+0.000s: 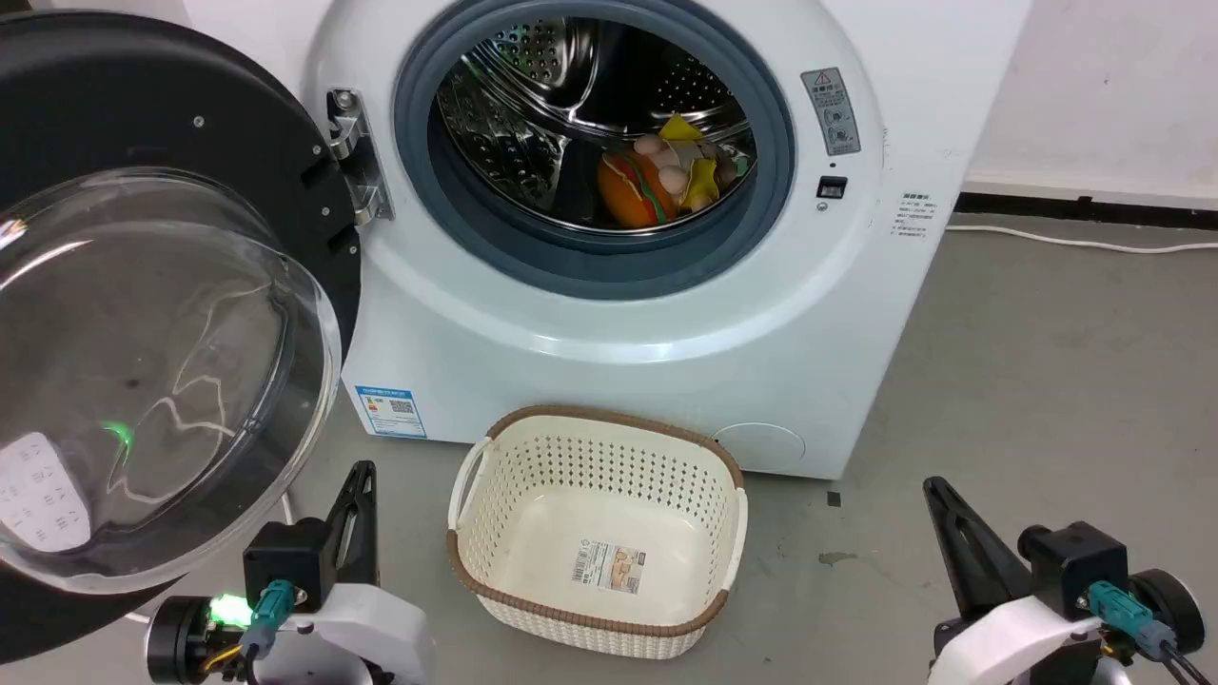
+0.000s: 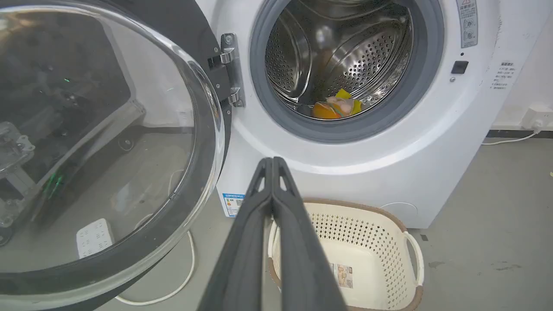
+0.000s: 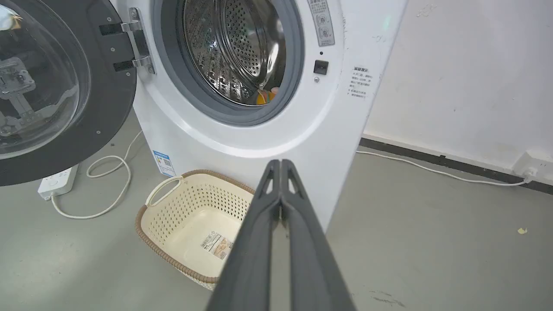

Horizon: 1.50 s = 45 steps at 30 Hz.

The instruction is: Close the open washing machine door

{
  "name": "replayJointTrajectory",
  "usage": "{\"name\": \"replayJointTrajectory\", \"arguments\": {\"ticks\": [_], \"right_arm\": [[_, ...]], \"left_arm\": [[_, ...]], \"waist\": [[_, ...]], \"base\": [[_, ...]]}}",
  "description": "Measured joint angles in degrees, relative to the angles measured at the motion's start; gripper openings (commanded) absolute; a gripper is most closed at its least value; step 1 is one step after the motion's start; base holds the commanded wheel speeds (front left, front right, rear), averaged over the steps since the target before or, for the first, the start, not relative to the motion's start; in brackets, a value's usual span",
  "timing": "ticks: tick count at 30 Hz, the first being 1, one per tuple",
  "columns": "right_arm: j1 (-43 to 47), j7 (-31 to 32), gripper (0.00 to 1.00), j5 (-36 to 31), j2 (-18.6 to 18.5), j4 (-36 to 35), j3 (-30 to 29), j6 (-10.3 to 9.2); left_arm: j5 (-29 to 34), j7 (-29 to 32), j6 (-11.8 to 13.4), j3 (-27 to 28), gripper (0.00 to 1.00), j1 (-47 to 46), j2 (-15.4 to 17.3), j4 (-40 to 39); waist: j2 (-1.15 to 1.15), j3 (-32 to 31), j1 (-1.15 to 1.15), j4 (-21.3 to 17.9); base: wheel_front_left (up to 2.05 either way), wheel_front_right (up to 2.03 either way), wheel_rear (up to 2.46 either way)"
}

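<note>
Left gripper (image 2: 272,160), its two dark fingers pressed flat together on nothing, hangs low in front of the washing machine door (image 1: 162,314) and apart from it. I see the door swung wide to the left on its steel hinge (image 1: 357,157), standing upright with its inner face turned out toward me. It is round, with no long side: a wide black rim around a clear, bulging glass bowl. To its right the washing machine (image 1: 618,333), white and boxy, has its porthole uncovered, showing the grey rubber gasket (image 1: 476,219), the shiny perforated steel drum (image 1: 533,95) and soft toys (image 1: 633,195) lying at the bottom, one of them burger-shaped. Just before it on the grey floor (image 1: 1047,381) sits a cream perforated basket (image 1: 609,419) with a brown woven rim. Right gripper (image 3: 281,162), likewise pressed together on nothing, hangs low, well clear of the machine.
</note>
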Motion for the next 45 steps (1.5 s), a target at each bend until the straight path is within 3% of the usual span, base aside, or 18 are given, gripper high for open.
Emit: {"name": "replayJointTrajectory", "arguments": {"ticks": [41, 42, 45], "right_arm": [[0.0, 0.0, 0.0, 0.0, 0.0, 0.0, 0.0, 0.0], [0.0, 0.0, 1.0, 0.0, 0.0, 0.0, 0.0, 0.0], [0.0, 0.0, 1.0, 0.0, 0.0, 0.0, 0.0, 0.0]], "left_arm": [[0.0, 0.0, 0.0, 0.0, 0.0, 0.0, 0.0, 0.0], [0.0, 0.0, 0.1, 0.0, 1.0, 0.0, 0.0, 0.0], [0.0, 0.0, 0.1, -0.1, 1.0, 0.0, 0.0, 0.0]], "waist": [[0.0, 0.0, 0.0, 0.0], [0.0, 0.0, 0.0, 0.0], [0.0, 0.0, 0.0, 0.0]], "base": [[0.0, 0.0, 0.0], [0.0, 0.0, 0.0], [0.0, 0.0, 0.0]]}}
